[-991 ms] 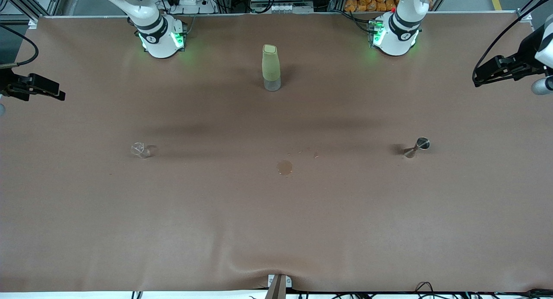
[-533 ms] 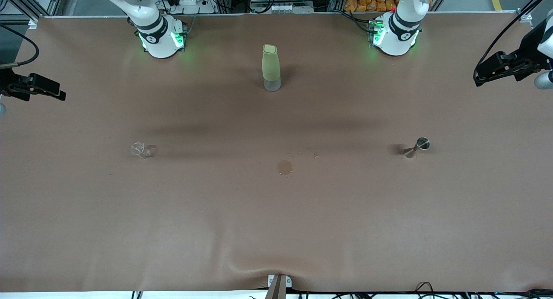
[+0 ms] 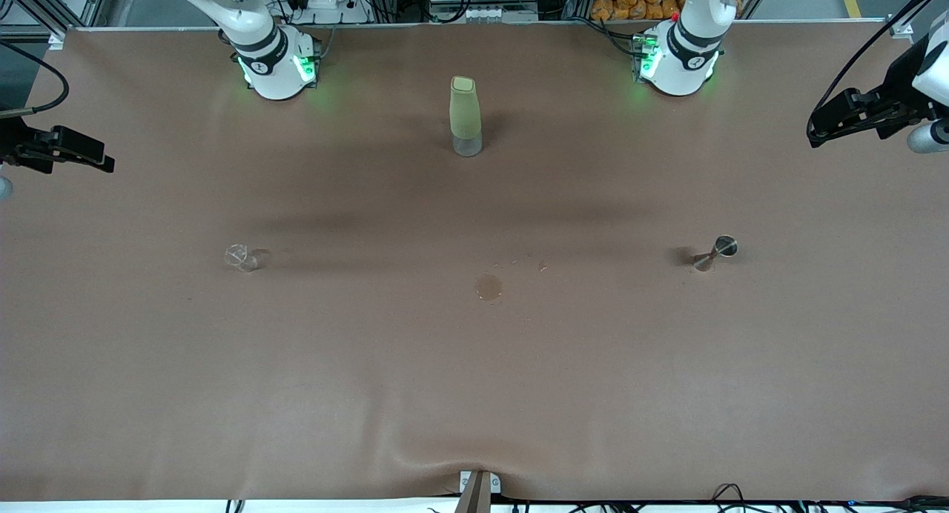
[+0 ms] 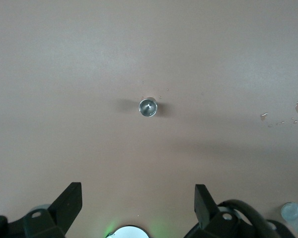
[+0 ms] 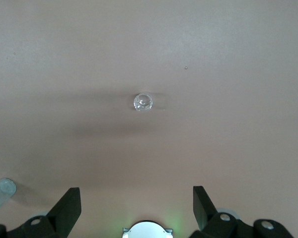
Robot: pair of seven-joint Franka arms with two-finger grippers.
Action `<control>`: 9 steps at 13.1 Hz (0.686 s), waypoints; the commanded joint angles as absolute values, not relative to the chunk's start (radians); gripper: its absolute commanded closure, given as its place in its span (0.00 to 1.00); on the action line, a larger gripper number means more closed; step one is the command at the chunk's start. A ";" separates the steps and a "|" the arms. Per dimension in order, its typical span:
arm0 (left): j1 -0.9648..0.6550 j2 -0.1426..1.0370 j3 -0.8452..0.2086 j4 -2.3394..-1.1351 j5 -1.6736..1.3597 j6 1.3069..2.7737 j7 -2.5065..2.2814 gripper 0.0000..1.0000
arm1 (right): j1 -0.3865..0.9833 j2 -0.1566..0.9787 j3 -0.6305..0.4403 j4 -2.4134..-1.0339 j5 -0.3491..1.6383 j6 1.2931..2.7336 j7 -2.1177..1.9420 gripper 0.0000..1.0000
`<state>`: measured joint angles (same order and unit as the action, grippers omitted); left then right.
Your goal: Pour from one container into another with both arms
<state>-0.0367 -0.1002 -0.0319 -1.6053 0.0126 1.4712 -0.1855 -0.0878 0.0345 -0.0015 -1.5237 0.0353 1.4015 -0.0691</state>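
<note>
Claws both gape empty: my left claw (image 4: 134,206) hangs high over the steel jigger (image 3: 715,252), my right claw (image 5: 134,206) over the small clear glass (image 3: 241,258). Both vessels look light and tippy; an off-centre grasp could topple either. Contents unclear; a puddle (image 3: 488,287) wets the counter (image 3: 474,394).

A green bottle (image 3: 465,115) stands on the tabletop (image 3: 474,394); nearer the camera than it sit a clear glass (image 3: 241,257) and a metal jigger (image 3: 715,253).
</note>
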 commanded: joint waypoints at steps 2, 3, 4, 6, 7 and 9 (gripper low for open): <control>-0.040 -0.129 -0.020 -1.629 0.000 1.489 -0.169 0.00 | -0.104 0.012 0.017 -1.537 0.014 1.407 -0.054 0.00; -0.040 -0.127 -0.018 -1.628 0.002 1.489 -0.170 0.00 | -0.106 0.014 0.017 -1.536 0.012 1.410 -0.054 0.00; -0.040 -0.124 -0.018 -1.625 0.005 1.489 -0.179 0.00 | -0.106 0.014 0.017 -1.536 0.012 1.410 -0.054 0.00; -0.038 -0.120 -0.020 -1.618 0.012 1.489 -0.173 0.00 | -0.107 0.015 0.017 -1.525 0.012 1.410 -0.055 0.00; -0.040 -0.118 -0.020 -1.617 0.012 1.489 -0.173 0.00 | -0.107 0.024 0.017 -1.513 0.012 1.408 -0.054 0.00; -0.041 -0.115 -0.020 -1.615 0.011 1.491 -0.172 0.00 | -0.109 0.029 0.017 -1.505 0.014 1.408 -0.055 0.00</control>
